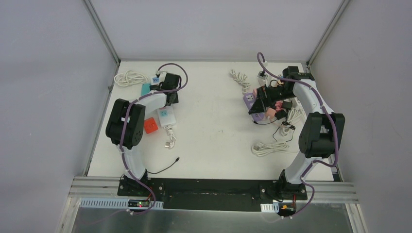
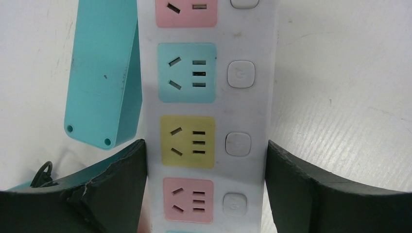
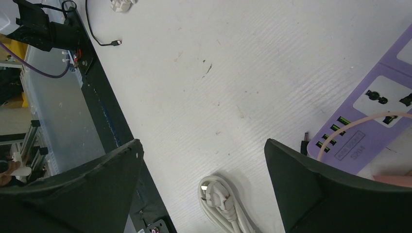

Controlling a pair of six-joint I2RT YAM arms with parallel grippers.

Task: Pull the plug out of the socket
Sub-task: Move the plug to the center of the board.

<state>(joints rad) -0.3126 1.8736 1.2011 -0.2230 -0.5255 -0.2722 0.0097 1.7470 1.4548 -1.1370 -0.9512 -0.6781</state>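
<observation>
- At the upper left of the left wrist view, a teal block (image 2: 104, 73) is seen lying just beside the white power strip (image 2: 252, 107).
- The strip is between the opening jaws of the left gripper (image 2: 205, 150), probably being let go. Its sockets (image 2: 187, 73) in view are all bare.
- The right gripper (image 3: 204, 145) is held fully spread and empty over the table (image 3: 218, 73), presumably readied for pulling.
- At far right, the purple power strip (image 3: 388, 73) is crossed by a pink cable (image 3: 350, 122). The plug itself cannot be picked out.
</observation>
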